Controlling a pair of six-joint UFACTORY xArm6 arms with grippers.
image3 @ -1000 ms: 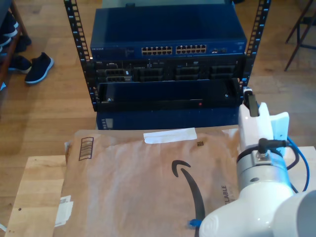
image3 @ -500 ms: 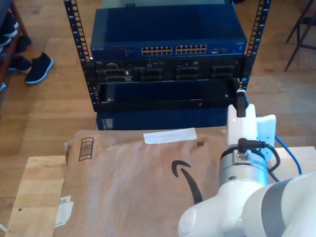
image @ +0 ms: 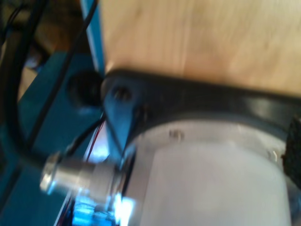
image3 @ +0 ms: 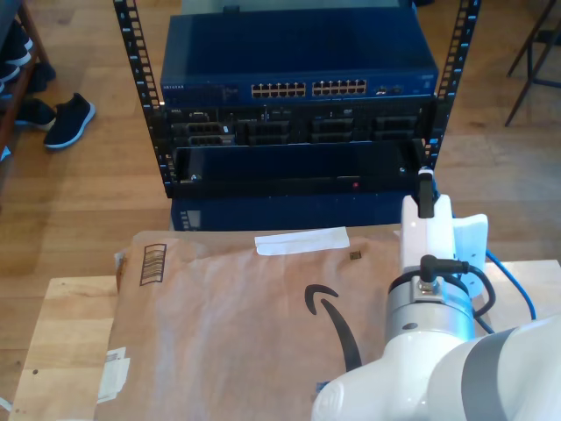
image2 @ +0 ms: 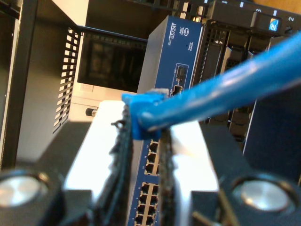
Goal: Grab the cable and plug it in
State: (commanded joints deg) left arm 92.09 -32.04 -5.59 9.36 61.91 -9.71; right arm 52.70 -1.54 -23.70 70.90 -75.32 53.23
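Second wrist view: my second gripper (image2: pixel 143 141) pinches the blue cable (image2: pixel 221 94) near its plug, facing the blue network switch (image2: pixel 160 136) ports. First gripper's state: can't tell.

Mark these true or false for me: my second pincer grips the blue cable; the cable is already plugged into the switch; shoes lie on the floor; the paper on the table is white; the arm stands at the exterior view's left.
1. My second pincer grips the blue cable. True.
2. The cable is already plugged into the switch. False: its plug is still held short of the ports.
3. Shoes lie on the floor. True.
4. The paper on the table is white. False: it is brown.
5. The arm stands at the exterior view's left. False: it is at the right.
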